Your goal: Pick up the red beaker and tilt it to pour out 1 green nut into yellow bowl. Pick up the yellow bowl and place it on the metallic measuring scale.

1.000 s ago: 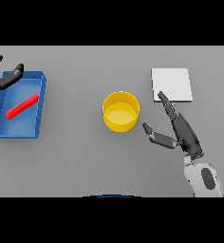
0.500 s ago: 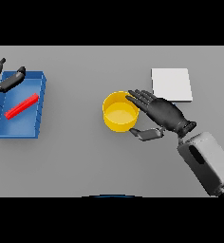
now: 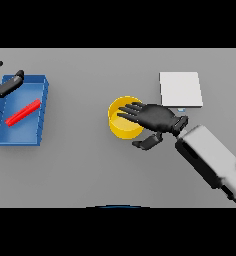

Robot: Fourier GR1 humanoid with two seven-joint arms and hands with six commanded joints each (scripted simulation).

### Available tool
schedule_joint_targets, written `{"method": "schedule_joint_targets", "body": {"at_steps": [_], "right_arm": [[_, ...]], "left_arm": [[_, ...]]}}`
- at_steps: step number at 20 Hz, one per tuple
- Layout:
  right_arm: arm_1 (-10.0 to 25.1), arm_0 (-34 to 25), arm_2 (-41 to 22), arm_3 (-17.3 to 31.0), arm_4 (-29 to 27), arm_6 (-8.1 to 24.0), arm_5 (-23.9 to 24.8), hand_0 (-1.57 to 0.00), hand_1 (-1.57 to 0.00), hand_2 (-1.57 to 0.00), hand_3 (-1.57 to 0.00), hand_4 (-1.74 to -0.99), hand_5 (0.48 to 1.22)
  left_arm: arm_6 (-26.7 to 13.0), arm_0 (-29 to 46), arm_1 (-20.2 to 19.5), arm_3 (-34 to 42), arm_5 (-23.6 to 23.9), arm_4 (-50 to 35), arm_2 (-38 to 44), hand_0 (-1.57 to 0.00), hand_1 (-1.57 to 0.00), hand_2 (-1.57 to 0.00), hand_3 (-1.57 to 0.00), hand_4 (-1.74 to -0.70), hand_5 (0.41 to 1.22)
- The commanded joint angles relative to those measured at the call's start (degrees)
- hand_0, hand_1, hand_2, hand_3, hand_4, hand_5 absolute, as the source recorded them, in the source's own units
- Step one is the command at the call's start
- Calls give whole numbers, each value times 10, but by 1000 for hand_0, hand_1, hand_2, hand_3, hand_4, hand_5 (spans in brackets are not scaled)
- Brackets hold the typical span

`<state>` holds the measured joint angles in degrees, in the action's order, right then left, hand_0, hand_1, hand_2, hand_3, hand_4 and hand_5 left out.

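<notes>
Right hand (image 3: 157, 117) is positioned over the yellow bowl (image 3: 124, 118), fingers spread and extended across the bowl's right rim, thumb hanging below near its lower right side. A closed grasp is not seen; whether the rim is actually touched cannot be told.

Bowl is located near the middle of the table (image 3: 90, 170), well apart from the metallic measuring scale (image 3: 180, 89), which lies toward the far right edge. The scale carries nothing.

Left hand (image 3: 2, 85) is seen at the far left edge, beside the far corner of the blue tray (image 3: 37, 130), fingers loosely spread, nothing held. A red elongated object (image 3: 23, 112) lies tilted inside the tray; if this is the red beaker, it has not been lifted. No green nut can be made out, in the bowl or elsewhere.

Judged status: pour step cannot be confirmed as done. Bowl step is at the approach stage. Left: fingers to be closed on the rim, bowl to be lifted, carried right and toward the far edge, set on the scale.
</notes>
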<state>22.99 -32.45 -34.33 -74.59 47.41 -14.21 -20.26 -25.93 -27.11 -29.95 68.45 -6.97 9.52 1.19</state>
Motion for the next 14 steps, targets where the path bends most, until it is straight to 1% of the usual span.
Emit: {"method": "schedule_joint_targets", "body": {"at_steps": [1,2,3,4,5,6,7,9,10,11,12,14], "right_arm": [[-7,-7,-10,11,7,5,-6,1,1,1,1,-1161,658],[-12,-16,-18,18,12,12,-17,1,1,1,1,-1159,663],[-16,-28,-22,30,14,14,-26,1,1,1,1,-1162,667],[-19,-34,-30,44,19,11,-29,1,1,1,1,-1164,670],[-24,-44,-37,59,26,14,-33,1,1,1,1,-1168,673],[-22,-50,-41,68,28,9,-37,1,1,1,1,-1174,674],[-27,-49,-46,73,31,12,-38,1,1,1,1,-1177,673],[-35,-66,-51,103,34,10,-43,1,1,1,-4,-1184,676],[-39,-67,-54,102,34,12,-49,1,1,1,-8,-1186,684],[-42,-70,-55,114,36,15,-49,1,1,1,-12,-1188,693],[-42,-74,-52,126,35,7,-43,1,1,1,-22,-1195,708],[-41,-73,-53,121,36,17,-48,1,-15,-37,-77,-1234,770]], "left_arm": [[-5,1,1,5,0,-1,0,1,1,1,1,-808,696],[-3,3,7,2,3,3,-5,1,1,1,1,-805,701],[-4,-5,5,-1,3,4,-4,1,1,1,1,-806,700],[5,0,2,1,3,5,-4,1,1,1,1,-807,700],[3,-4,1,-2,1,5,-3,1,1,1,1,-805,702],[-1,-2,-1,2,1,6,-3,1,1,1,1,-801,703],[2,4,-4,4,-2,2,-1,1,1,1,1,-801,706],[10,2,-3,-6,-4,3,-1,1,1,1,1,-802,703],[12,7,-5,-3,-2,6,-2,1,1,1,1,-797,704],[9,4,-8,-3,-5,6,-1,1,1,1,1,-792,708],[8,7,-7,-4,-5,7,-3,1,1,1,1,-789,711],[9,5,-3,-3,-1,9,-4,1,1,1,1,-789,714]]}}
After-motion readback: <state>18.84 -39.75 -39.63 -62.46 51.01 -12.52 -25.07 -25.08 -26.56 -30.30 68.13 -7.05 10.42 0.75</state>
